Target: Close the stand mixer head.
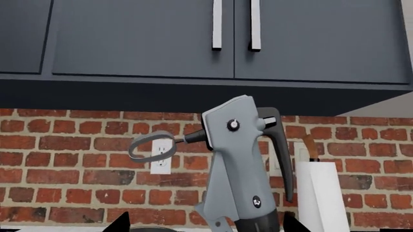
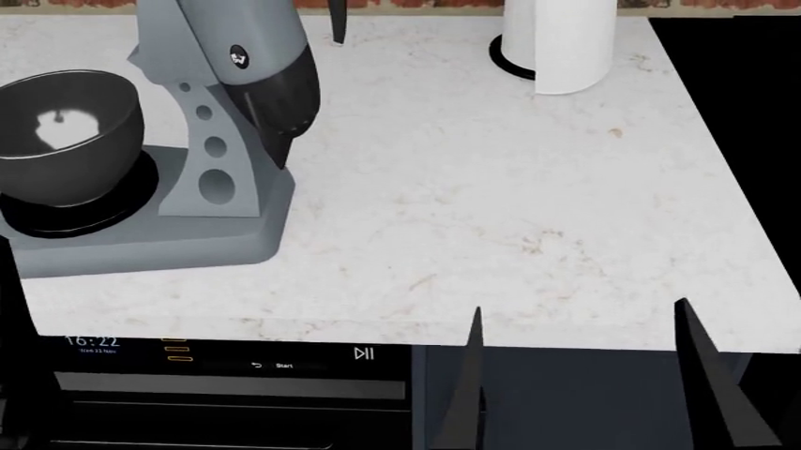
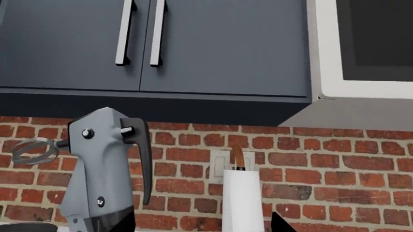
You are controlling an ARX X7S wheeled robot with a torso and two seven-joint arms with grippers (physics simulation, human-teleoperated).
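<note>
- The stand mixer head is tilted up and back, standing nearly upright over its grey neck, with its black end cap low and toward the robot.
- A grey loop beater sticks out sideways from the raised top of the head, in front of the brick wall and a white outlet.
- A small round dial sits near the top of the head, and a badge lower down its side; a black lever hangs along its back edge.
- In the head view the grey holed neck rises from a flat base on the white tabletop, at the far left.
- The dark glossy mixing bowl sits on the base just beside the neck; nothing can be made out in it beyond a pale glint on its floor.
- A white paper towel roll stands upright at the back of the tabletop, well apart from the mixer.
- Dark blue cabinets with pale handles hang above the wall.
- The right tool shows as two dark pointed fingers spread apart at the near edge of the tabletop, holding nothing, well apart from the mixer head and to its right.
- The left tool shows only as two dark tips set apart, empty; the mixer head stands ahead of it, between the tips, not touching.
</note>
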